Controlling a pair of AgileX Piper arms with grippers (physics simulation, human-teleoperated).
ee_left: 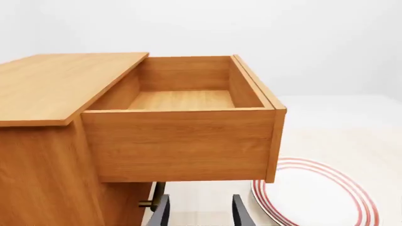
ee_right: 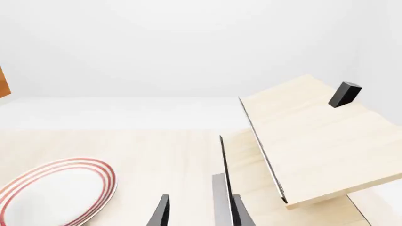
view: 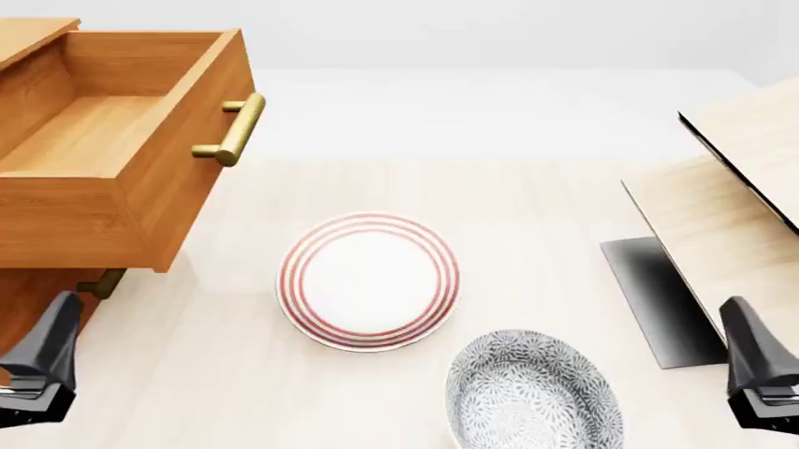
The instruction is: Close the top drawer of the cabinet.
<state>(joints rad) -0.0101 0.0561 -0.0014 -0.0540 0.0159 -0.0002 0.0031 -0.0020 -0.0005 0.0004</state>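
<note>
1. Front view: the left gripper (view: 37, 369) sits low at the tabletop's near left corner, just in front of the cabinet (view: 32, 299). Only dark finger parts show at the picture's edge, so I cannot tell from here how wide it stands.
2. Front view: the right gripper (view: 762, 374) sits at the near right corner, beside the pale unit (view: 718, 215). Its opening is not readable here either.
3. Front view: the top drawer (view: 112, 159) is pulled far out of the cabinet at the far left corner. Its plain wood inside holds nothing, and its brass handle (view: 231, 131) faces the table's middle. A striped plate (view: 369, 281) lies mid-table, and a patterned bowl (view: 530, 393) lies at the near edge; both are bare.
4. Left wrist view: the left gripper (ee_left: 199, 212) points at the drawer's (ee_left: 179, 141) side wall from below. Its fingers (ee_left: 160, 214) stand apart, holding nothing and touching nothing. The lower handle (ee_left: 154, 197) shows just beside one finger. The plate (ee_left: 317, 195) lies near.
5. Right wrist view: the right gripper (ee_right: 199, 212) is level over the tabletop (ee_right: 157, 146), fingers (ee_right: 162, 212) spread and empty. The pale unit (ee_right: 314, 141) is just beside it, and the plate (ee_right: 53, 193) is well apart.
</note>
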